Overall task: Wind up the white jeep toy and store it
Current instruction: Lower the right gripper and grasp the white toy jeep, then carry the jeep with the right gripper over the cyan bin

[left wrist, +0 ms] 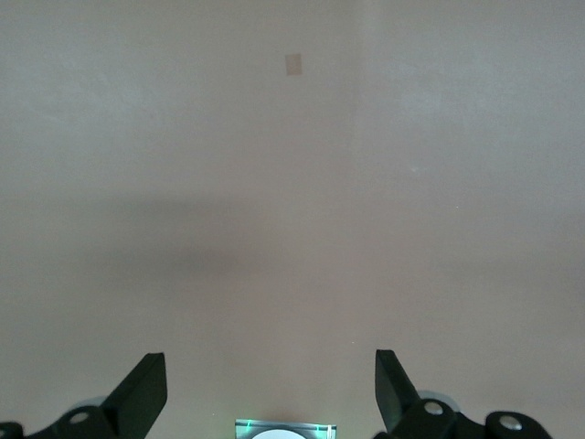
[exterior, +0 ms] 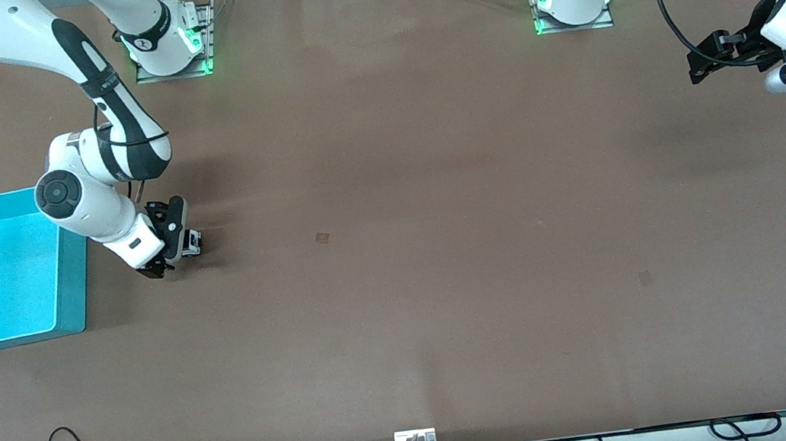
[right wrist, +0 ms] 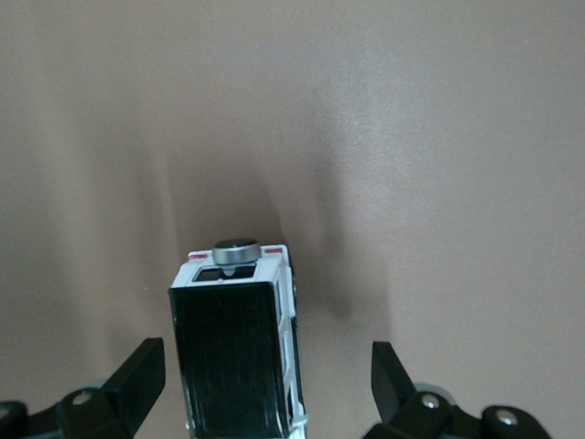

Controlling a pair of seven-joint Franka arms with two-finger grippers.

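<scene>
The white jeep toy (exterior: 191, 243) with a black roof panel stands on the brown table beside the teal bin, toward the right arm's end. In the right wrist view the white jeep toy (right wrist: 239, 357) sits between the open fingers, with gaps on both sides and a round dark spare wheel (right wrist: 236, 250) at the end away from the hand. My right gripper (exterior: 173, 242) (right wrist: 265, 366) is low at the table, open around the jeep without touching it. My left gripper (exterior: 696, 66) (left wrist: 270, 366) is open and empty, waiting high over the table at the left arm's end.
An open teal bin (exterior: 73, 288) stands at the right arm's end, right beside the right arm's wrist. A small square mark (exterior: 322, 237) (left wrist: 293, 63) lies on the table near the middle. Cables hang along the table edge nearest the front camera.
</scene>
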